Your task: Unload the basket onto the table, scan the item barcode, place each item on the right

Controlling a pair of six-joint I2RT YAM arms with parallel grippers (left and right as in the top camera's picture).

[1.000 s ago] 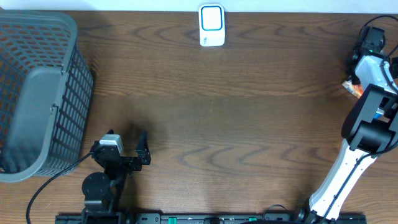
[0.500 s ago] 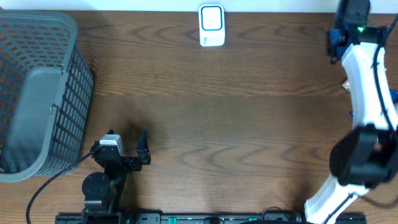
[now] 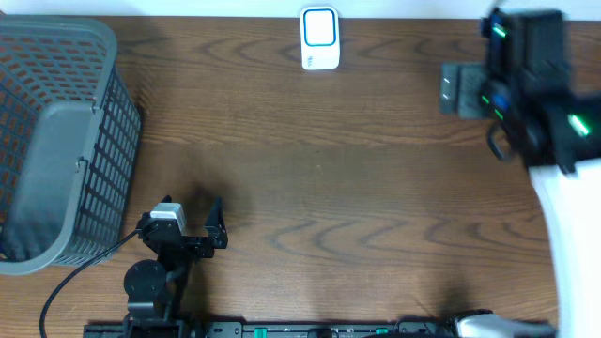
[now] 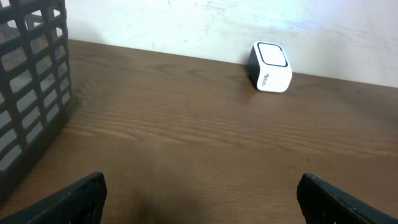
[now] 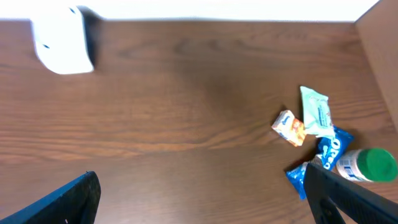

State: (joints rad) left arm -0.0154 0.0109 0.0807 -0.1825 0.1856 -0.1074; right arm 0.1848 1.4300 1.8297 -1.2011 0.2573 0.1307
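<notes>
Right gripper (image 5: pixel 202 199) hangs wide open and empty above the table (image 3: pixel 376 188), with snack packets (image 5: pixel 314 118) and a green-capped bottle (image 5: pixel 367 165) clustered by its right edge. Left gripper (image 4: pixel 199 199), equally wide and empty, faces the white scanner (image 3: pixel 319 38) at the back edge.

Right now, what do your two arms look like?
The left arm is black with a silvery block on top and a black cable trailing. The right arm has a white link and a black wrist with green lights. Gripper fingers are black.
</notes>
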